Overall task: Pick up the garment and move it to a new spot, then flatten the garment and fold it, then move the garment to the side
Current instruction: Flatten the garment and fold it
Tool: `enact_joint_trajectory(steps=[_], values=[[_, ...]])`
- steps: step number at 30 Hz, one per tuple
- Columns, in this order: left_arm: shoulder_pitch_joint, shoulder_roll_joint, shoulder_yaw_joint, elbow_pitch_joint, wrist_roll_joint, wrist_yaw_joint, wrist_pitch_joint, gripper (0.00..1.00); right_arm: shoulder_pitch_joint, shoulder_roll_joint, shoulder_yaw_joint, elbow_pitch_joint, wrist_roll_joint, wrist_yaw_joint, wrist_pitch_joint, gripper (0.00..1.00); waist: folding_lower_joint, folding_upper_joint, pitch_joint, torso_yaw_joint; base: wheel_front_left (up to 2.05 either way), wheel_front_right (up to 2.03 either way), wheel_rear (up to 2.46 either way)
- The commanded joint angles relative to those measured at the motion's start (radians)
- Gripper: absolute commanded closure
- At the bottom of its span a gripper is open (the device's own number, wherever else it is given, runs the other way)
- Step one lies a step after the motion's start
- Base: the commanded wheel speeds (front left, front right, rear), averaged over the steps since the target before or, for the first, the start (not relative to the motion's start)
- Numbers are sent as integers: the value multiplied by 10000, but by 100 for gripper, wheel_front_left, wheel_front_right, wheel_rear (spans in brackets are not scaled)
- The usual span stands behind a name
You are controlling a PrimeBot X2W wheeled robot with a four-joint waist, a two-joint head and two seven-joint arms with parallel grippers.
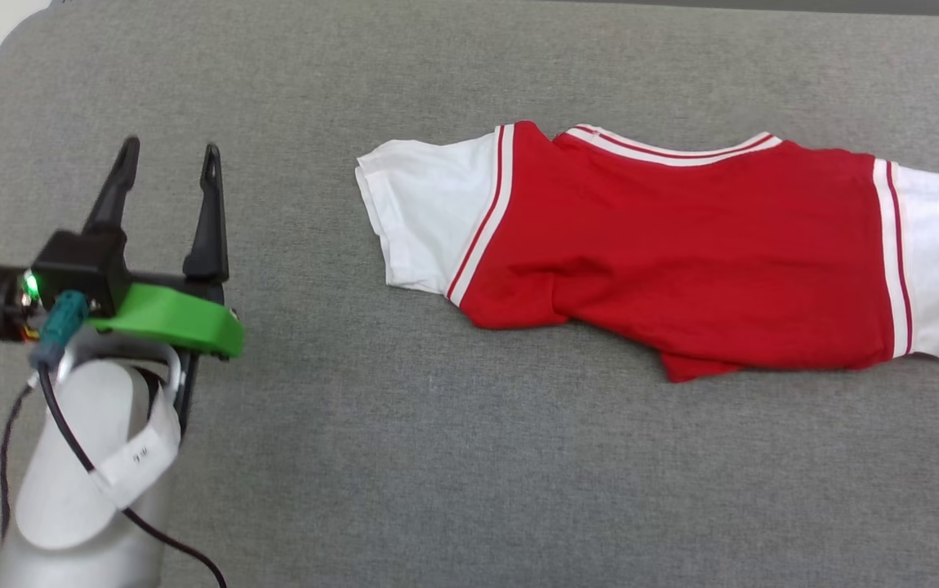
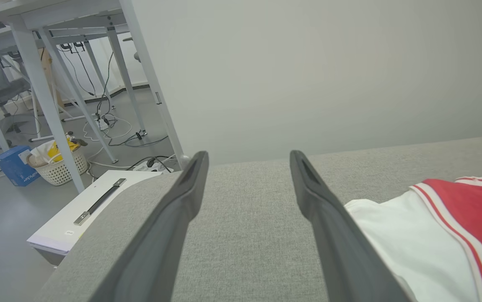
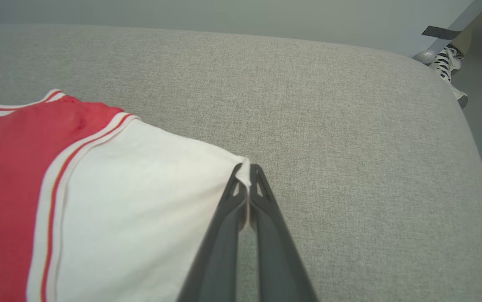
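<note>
Garment: the red T-shirt [image 1: 682,245] lies stretched sideways across the grey padded surface [image 1: 437,457], collar toward the far edge
Garment shape: the red body is bunched and drawn in along the near side; the hem is hard to make out
Left sleeve: the white sleeve [image 1: 424,212] lies flat and in full sight, apart from the left gripper
Right sleeve: cut off by the right border of the head view; the right wrist view shows it spread on the padding [image 3: 140,201]
Right gripper: the right gripper [image 3: 248,170] has its two dark fingers pressed together on the far corner of that white sleeve, a sliver of cloth showing between the tips
Sleeve lift: cannot tell whether the pinched corner is off the padding
Left gripper: the left gripper [image 1: 171,149] has its fingers spread wide with nothing between them, well to the left of the shirt
Left gripper height: held up clear of the padding
Left wrist view: the sleeve edge [image 2: 392,235] is partly covered by one dark finger
Beyond the padding: a white basket [image 2: 60,165], a blue box [image 2: 12,165] and loose cables on the floor
Far corner, right wrist view: a laced shoe [image 3: 446,63], partly cut off
</note>
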Motion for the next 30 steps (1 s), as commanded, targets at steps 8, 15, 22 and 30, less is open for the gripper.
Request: enact_joint_trajectory(steps=[8, 15, 22, 30], values=[[-2399, 761, -820, 1095, -69, -746, 373, 0, 1357, -39, -926, -7, 391, -9, -523, 100, 0, -1, -62, -360, 0, 0, 0], [-4320, 1244, -2976, 1569, -951, -866, 1483, 0, 2044, 208, -1541, -285, 314, -9, -512, 100, 0, -1, 1, -564, 0, 0, 0], [-6097, 2011, -5816, 2034, -3530, -870, 3957, 0, 2231, 539, -2004, -1054, -211, -9, -400, 100, 0, -1, 257, -855, 0, 0, 0], [-7261, 2480, -7829, 2817, -6769, -871, 8011, 0, 2258, 1084, -2488, -2103, -951, -9, 74, 100, 0, -1, 680, -1318, 0, 0, 0]])
